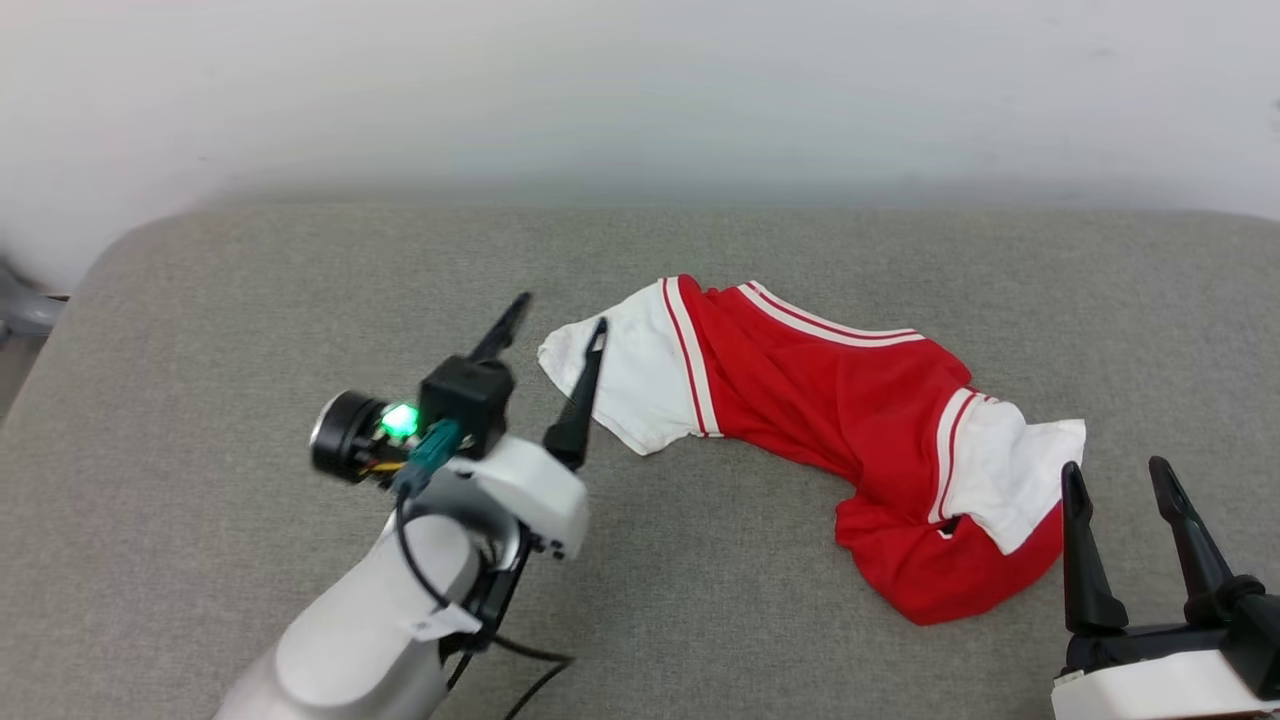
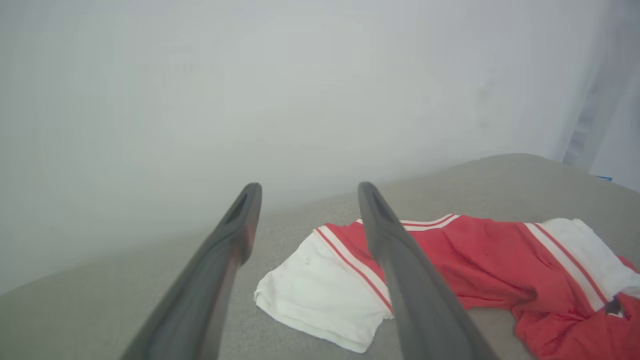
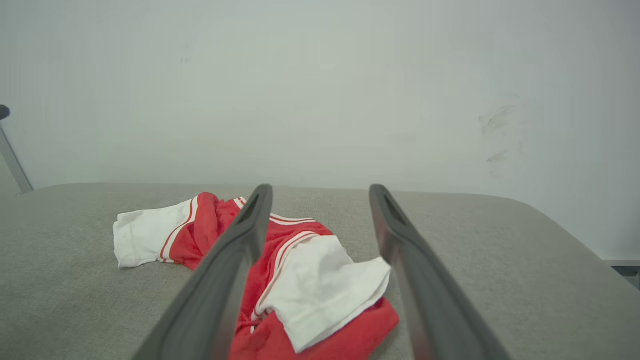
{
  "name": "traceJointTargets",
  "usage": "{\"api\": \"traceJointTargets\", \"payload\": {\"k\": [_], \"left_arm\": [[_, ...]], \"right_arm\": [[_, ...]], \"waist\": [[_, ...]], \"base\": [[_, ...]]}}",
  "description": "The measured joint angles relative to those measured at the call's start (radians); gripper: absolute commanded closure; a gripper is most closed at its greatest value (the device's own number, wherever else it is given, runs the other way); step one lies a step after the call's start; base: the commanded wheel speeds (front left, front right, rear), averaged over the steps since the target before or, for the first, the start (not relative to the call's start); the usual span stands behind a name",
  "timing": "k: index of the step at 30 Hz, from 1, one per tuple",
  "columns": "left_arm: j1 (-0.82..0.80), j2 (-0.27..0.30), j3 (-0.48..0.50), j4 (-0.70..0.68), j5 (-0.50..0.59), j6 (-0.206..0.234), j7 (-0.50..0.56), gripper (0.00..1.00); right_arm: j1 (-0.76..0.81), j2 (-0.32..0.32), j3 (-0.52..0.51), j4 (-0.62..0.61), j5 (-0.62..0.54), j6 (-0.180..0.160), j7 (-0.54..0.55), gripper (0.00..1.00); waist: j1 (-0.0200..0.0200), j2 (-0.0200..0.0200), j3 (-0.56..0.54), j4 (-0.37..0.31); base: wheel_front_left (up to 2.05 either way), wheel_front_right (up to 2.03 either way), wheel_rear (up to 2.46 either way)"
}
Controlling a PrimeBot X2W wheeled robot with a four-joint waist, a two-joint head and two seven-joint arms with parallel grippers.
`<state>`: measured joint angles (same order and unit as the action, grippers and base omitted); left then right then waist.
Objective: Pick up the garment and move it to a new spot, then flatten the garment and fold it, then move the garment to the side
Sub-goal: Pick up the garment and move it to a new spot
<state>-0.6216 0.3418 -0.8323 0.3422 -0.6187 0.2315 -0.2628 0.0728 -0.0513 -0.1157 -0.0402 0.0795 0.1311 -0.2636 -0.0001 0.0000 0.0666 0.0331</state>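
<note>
Head view, item one: the garment [image 1: 830, 400], red with white sleeves and striped trim, is recorded lying bunched in a curved band across the middle of the grey surface [image 1: 300, 280]. It is neither flattened nor folded; its left sleeve [image 1: 620, 385] is toward the far left and its right sleeve [image 1: 1010, 470] is rumpled over a red heap at the near right. Left pincer [image 1: 560, 312]: held wide, nothing gripped, swinging high by the outer edge of the left sleeve, with one finger crossing the sleeve's corner in this view; no cloth is touched. Right pincer [image 1: 1116, 468]: likewise spread wide and empty, held high to the near right of the right sleeve and not closed on it. Step in hand, as judged: no grasp under way, with both pincers open high above the surface and the lift and shift not yet done. Next move, as judged: the left pincer is to draw back, open and empty, to the near left, while the right stays open at the near right and the garment is left lying as it is. Surface: padded grey weave with rounded far corners. Room: a plain pale wall [image 1: 640, 90] close behind; a grey fitting [image 1: 20, 305] at the far left edge, unidentified.
</note>
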Motion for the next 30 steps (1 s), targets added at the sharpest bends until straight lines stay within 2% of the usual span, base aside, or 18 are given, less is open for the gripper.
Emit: {"api": "traceJointTargets", "payload": {"k": [5, 12, 20, 30], "left_arm": [[0.157, 0.024, 0.158, -0.100, 0.087, 0.049, 0.000, 0.00], [0.370, 0.012, 0.382, -0.197, 0.196, 0.055, 0.000, 0.00], [0.542, -0.074, 0.550, -0.248, 0.303, -0.017, 0.000, 0.00], [0.643, -0.188, 0.676, -0.242, 0.397, -0.128, 0.000, 0.00]], "right_arm": [[0.013, 0.000, 0.001, 0.003, 0.000, 0.000, 0.000, 0.00], [0.034, 0.000, 0.002, 0.006, 0.000, 0.000, 0.000, 0.00], [0.043, 0.000, 0.001, 0.012, 0.005, 0.000, 0.000, 0.00], [0.061, 0.000, 0.001, 0.033, 0.028, 0.000, 0.000, 0.00]], "waist": [[0.0000, 0.0000, -0.021, 0.020], [0.0000, 0.0000, -0.049, 0.035], [0.0000, 0.0000, -0.063, 0.033], [0.0001, 0.0000, -0.076, 0.016]], "base": [[0.00, 0.00, 0.00], [0.00, 0.00, 0.00], [0.00, 0.00, 0.00], [0.00, 0.00, 0.00]]}}
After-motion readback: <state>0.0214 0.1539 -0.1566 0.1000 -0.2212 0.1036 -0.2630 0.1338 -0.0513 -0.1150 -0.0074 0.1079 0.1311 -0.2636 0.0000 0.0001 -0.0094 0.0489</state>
